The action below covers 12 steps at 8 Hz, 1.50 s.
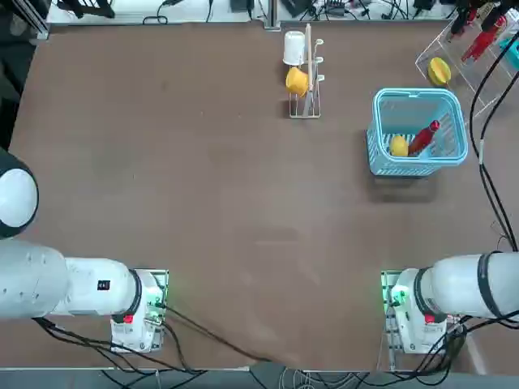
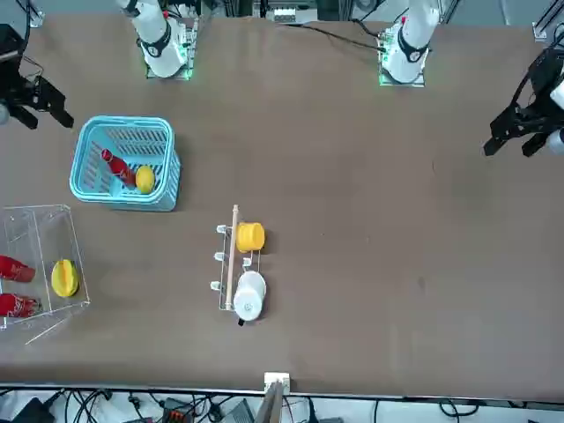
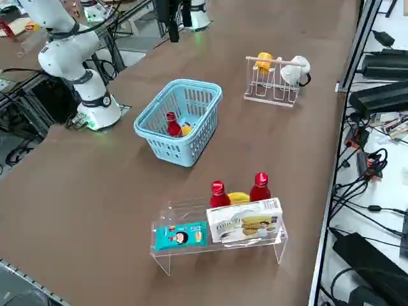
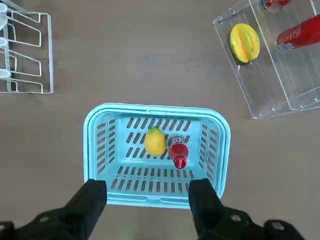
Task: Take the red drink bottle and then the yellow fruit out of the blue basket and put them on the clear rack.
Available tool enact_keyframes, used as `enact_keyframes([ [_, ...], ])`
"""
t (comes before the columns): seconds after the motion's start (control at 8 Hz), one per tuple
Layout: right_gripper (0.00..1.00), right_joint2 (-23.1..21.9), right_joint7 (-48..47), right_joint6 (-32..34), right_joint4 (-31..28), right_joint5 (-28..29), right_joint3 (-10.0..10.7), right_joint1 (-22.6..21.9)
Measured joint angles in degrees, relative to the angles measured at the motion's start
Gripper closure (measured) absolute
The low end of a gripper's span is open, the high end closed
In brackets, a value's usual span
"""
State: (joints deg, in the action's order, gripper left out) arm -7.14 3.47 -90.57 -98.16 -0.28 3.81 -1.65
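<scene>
White wire peg stand (image 4: pixel 50 55): sited farther out on the table than the right gripper (image 4: pixel 148 186) and off to its left. It bears a white cup (image 1: pixel 294 49) and a yellow cup (image 1: pixel 297 81).

Light blue basket (image 4: pixel 157 199): sited just ahead of the right gripper and lower than its fingertips, resting on the table (image 1: pixel 219 203). The right gripper is released, its two fingers spread wide and apart from the contents.

Small yellow fruit (image 4: pixel 155 142): inside the basket, ahead of the gripper, on the left of the two items there. It lies on the slotted base.

Red drink bottle (image 4: pixel 178 151): also inside the basket, ahead of the gripper, just to the right of the small fruit. It stands upright, red cap uppermost.

Clear rack (image 4: pixel 270 70): sited beyond the basket, farther from the gripper and out to its right, apart from the basket. Noted on it, from left to right: a larger yellow fruit (image 4: pixel 244 43), then two more red bottles (image 3: pixel 218 195) (image 3: pixel 260 187). The view from the robot's right also shows a white box (image 3: pixel 245 221) and a blue packet (image 3: pixel 181 236) on the rack's slanted front.
</scene>
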Motion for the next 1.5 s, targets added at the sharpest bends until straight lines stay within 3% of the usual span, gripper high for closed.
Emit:
enact_keyframes([
  [0.88,0.00,1.3,2.2,0.2,0.3,-0.1,0.1,1.4],
  [1.5,0.00,1.9,4.1,-7.5,-6.5,-0.1,0.3,3.5],
])
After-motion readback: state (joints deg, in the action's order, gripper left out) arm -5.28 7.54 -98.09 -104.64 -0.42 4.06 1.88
